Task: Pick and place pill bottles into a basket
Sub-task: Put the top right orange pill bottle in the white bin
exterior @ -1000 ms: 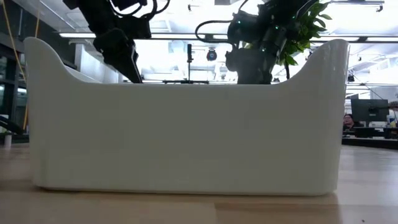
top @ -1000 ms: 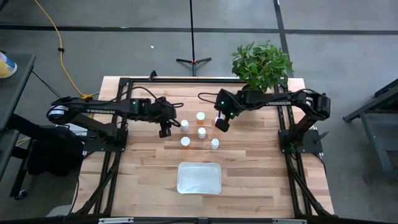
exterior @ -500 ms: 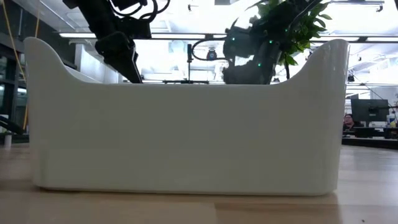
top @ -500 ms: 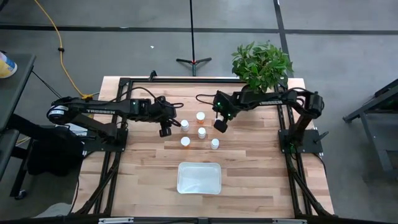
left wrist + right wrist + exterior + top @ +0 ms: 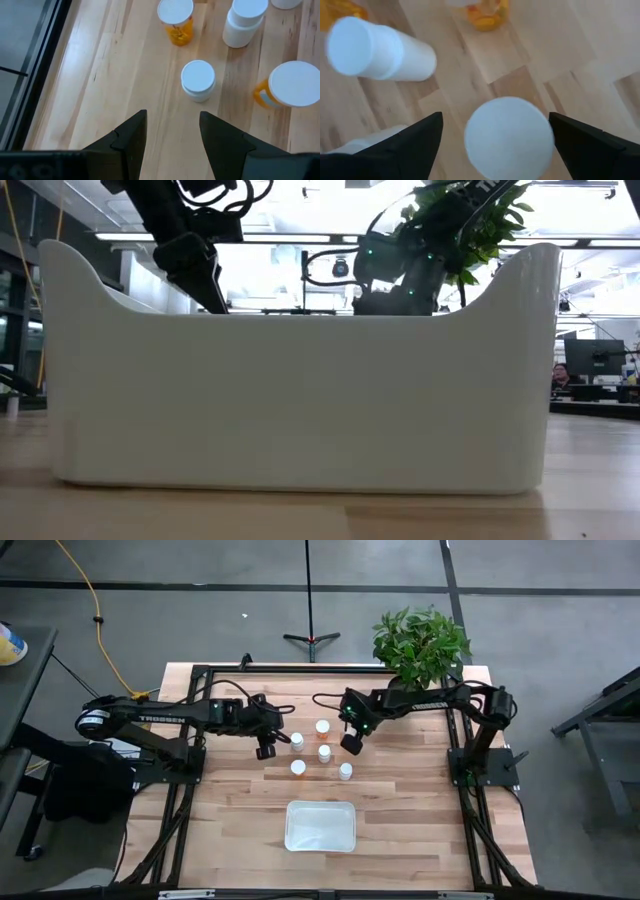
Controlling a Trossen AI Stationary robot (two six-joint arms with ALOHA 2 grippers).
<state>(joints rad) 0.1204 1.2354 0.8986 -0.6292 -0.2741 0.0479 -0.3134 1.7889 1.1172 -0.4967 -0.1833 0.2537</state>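
Note:
Several small pill bottles with white caps [image 5: 324, 752] stand in a cluster at the middle of the table, some of them orange. The whitish basket [image 5: 320, 825] sits nearer the front edge and fills the low view [image 5: 300, 400]. My right gripper [image 5: 351, 744] is at the cluster's right side and open. In its wrist view one white cap [image 5: 509, 137] lies between its fingers [image 5: 495, 145], with a gap on the left only. My left gripper [image 5: 264, 751] hovers open at the cluster's left [image 5: 172, 145], short of a small white bottle [image 5: 198, 80].
A potted green plant [image 5: 420, 645] stands at the table's far right corner. Black frame rails [image 5: 190, 770] run along both sides of the table. In the low view the basket wall hides the bottles and the fingers of my right gripper.
My right gripper has come down and shifted a little toward the table's left, closer to the bottle cluster. The left arm and the bottles have kept still.

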